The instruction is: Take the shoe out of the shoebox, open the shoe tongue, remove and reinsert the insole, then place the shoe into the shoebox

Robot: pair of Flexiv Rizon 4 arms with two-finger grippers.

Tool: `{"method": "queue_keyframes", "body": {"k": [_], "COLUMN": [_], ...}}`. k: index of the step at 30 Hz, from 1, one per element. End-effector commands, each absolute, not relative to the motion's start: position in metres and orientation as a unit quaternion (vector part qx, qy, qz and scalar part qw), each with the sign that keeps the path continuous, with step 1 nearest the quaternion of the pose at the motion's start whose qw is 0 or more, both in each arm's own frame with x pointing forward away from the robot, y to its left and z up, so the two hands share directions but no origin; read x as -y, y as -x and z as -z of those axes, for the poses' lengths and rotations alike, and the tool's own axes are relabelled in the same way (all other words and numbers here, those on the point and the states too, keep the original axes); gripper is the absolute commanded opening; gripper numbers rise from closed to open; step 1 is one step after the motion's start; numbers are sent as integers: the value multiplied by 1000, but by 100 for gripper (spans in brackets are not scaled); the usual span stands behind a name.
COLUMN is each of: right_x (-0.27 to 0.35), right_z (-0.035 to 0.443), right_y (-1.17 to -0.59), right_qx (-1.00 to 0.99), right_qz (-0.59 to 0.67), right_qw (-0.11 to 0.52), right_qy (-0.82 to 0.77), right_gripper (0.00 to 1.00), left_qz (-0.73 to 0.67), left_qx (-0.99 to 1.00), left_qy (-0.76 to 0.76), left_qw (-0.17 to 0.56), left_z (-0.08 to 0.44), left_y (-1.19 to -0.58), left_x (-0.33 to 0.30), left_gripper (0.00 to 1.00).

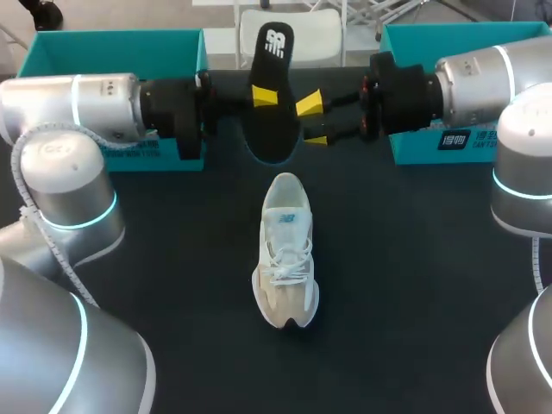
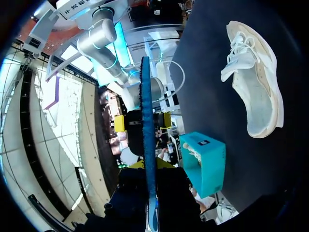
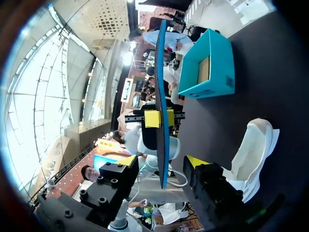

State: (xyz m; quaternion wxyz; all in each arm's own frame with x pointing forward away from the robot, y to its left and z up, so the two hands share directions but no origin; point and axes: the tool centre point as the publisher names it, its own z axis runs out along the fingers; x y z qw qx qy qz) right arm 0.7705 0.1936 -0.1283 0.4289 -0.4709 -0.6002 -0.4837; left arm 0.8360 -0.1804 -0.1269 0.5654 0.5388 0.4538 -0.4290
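The insole (image 1: 272,95) is off the table, upright and held in the air between the two arms, above the table's far part. In the head view its black face is turned to the camera. In both wrist views it shows edge-on as a thin blue-edged strip.

The left gripper (image 1: 263,97) comes in from the left and is clamped on the insole, with one yellow tip flat on the near face. The right wrist view shows this gripper (image 3: 161,118) with a tip pressed to either side of the strip. In its own view the left gripper (image 2: 148,166) has the insole running up between its fingers.

The right gripper (image 1: 312,122) comes in from the right and stands spread wide at the insole's right edge. In its own view the right gripper (image 3: 157,166) has the strip's lower end between its fingers, apart from both. The left wrist view shows it (image 2: 143,122) with a tip well out on each side of the insole.

The shoe (image 1: 285,254) is a pale trainer with white laces. It stands sole-down in the middle of the dark table (image 1: 414,285), nearer than the insole, and lies lengthwise. Nothing touches it.

Two teal boxes stand at the far edge. The left box (image 1: 112,43) is behind the left arm and the right box (image 1: 423,39) is behind the right arm
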Motion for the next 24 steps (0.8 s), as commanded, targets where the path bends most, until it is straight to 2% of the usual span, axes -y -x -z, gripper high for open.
{"method": "queue_keyframes", "body": {"k": [1,19,24], "right_x": [-204,-205,-206], "right_z": [132,136,138], "right_y": [-772,-777,-778], "right_qx": [599,596,596], "right_qz": [486,489,487], "right_qw": [433,433,436], "right_qy": [467,467,466], "right_gripper": [47,38,25], "left_qz": [430,447,445], "left_qx": [-449,-442,-442], "left_qy": [-541,-518,-516], "left_qw": [566,580,583], "left_z": [129,129,128], "left_y": [-842,-820,-819], "left_x": [196,217,217], "left_gripper": [0,0,0]}}
